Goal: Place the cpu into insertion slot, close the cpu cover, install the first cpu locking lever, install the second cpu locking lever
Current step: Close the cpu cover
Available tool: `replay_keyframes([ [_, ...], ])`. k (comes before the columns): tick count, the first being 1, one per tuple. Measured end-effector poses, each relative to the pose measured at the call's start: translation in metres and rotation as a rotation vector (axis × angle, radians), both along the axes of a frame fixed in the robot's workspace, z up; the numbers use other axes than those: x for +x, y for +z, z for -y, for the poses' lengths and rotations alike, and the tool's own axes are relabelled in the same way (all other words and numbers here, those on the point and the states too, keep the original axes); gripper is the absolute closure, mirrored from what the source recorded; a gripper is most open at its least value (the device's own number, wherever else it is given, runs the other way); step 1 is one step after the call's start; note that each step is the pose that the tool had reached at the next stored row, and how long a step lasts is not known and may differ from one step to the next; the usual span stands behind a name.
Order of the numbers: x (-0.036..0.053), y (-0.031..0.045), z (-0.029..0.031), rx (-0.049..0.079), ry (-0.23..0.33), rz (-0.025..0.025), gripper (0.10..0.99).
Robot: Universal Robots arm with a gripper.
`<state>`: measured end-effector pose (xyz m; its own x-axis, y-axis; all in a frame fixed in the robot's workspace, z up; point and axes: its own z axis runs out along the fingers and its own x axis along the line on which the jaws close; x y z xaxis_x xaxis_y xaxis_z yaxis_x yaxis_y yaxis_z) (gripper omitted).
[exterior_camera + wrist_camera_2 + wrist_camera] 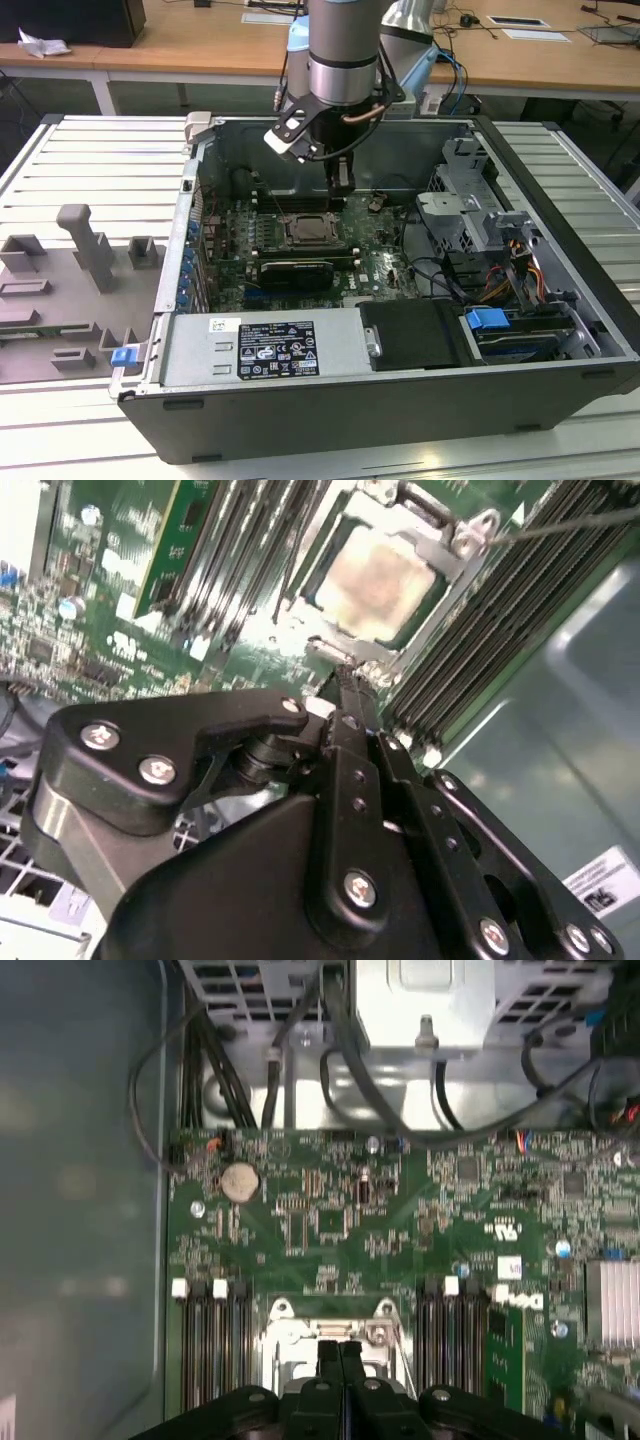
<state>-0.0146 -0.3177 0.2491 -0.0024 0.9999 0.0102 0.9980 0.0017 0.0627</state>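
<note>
The cpu (380, 575), a pale silvery-beige square, lies in the insertion slot (312, 230) on the green motherboard. The cpu cover (440, 542), a silvery frame, lies flat around it. A thin metal lever rod (565, 523) runs off from the cover's tab. In the exterior view my gripper (340, 183) hangs just behind the socket, inside the case. Its black fingers are pressed together with nothing between them, and their tips sit close to the socket's edge in both wrist views: the gripper (346, 680) in the second, the gripper (338, 1352) over the cover (300, 1332) in the first.
Black memory slots (212, 1345) flank the socket on both sides. A black card (290, 272) stands in front of it. The drive cage (470, 215) and cable bundles (480, 280) crowd the exterior view's right. The case wall (290, 150) rises close behind the gripper.
</note>
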Motion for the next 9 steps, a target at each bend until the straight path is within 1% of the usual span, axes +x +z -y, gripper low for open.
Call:
replay_keyframes([
  [5, -0.0079, -0.0098, 0.0000, 0.000, 0.000, -0.0001, 0.980],
  [6, -0.0123, -0.0125, 0.0000, 0.000, 0.003, -0.0004, 0.980],
  [9, -0.0185, -0.0141, 0.0000, 0.000, 0.006, -0.0012, 0.980],
])
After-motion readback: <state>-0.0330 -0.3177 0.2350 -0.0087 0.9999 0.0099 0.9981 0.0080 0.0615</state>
